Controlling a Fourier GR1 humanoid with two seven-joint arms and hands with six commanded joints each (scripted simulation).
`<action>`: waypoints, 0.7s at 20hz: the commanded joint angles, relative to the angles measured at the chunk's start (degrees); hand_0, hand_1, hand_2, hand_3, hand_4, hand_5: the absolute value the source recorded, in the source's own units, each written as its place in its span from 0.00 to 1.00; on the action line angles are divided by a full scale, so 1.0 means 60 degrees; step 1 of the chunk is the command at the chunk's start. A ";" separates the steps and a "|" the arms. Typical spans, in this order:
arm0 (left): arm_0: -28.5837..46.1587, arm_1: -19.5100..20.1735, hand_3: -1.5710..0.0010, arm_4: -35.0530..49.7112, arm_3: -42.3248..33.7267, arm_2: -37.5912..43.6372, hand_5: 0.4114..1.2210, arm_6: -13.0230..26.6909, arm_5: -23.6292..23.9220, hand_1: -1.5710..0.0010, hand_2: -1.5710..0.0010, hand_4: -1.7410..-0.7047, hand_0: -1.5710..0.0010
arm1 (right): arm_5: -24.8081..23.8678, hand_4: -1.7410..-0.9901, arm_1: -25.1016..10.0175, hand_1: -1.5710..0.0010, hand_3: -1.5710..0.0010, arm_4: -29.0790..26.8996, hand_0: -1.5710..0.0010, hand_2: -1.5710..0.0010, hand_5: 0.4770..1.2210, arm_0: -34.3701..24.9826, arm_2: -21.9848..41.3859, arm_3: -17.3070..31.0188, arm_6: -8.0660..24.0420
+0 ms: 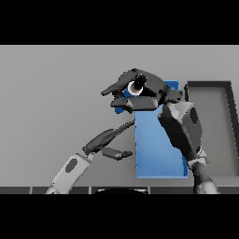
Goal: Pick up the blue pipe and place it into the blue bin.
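Observation:
The blue bin (158, 154) lies on the grey table right of centre, long side running away from me. My right hand (142, 91) hovers over the bin's far left corner with its fingers curled. A small piece of the blue pipe (120, 110) shows under those fingers, just left of the bin's edge; the hand hides part of the rest. My left hand (103, 140) rests low beside the bin's left wall with fingers straight, open and holding nothing.
A dark grey bin (210, 126) stands to the right of the blue bin, almost touching it. My right forearm (183, 128) crosses above the blue bin's right side. Bare grey table (51, 102) spreads to the left.

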 commanded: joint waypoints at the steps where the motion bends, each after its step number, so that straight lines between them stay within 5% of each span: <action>1: -0.0098 -0.0051 1.00 -0.0072 0.0111 -0.0014 0.09 0.0076 0.0021 1.00 1.00 0.80 1.00 | -0.0251 0.33 -0.0171 0.00 0.00 0.0187 0.00 0.00 1.00 -0.0264 -0.0269 0.0421 -0.0057; 9: -0.0131 0.0041 1.00 -0.0001 0.0003 0.0078 0.09 0.0162 -0.0012 1.00 1.00 0.83 1.00 | -0.0104 0.32 -0.1087 0.00 0.00 0.2045 0.00 0.00 1.00 0.0064 -0.1504 0.3558 -0.0323; 14: -0.0109 0.0159 1.00 -0.0063 0.0007 0.0117 0.09 0.0055 -0.0023 1.00 1.00 0.84 1.00 | -0.0335 0.32 -0.1051 0.00 0.00 0.3000 0.00 0.00 1.00 0.1674 -0.1622 0.4018 0.0106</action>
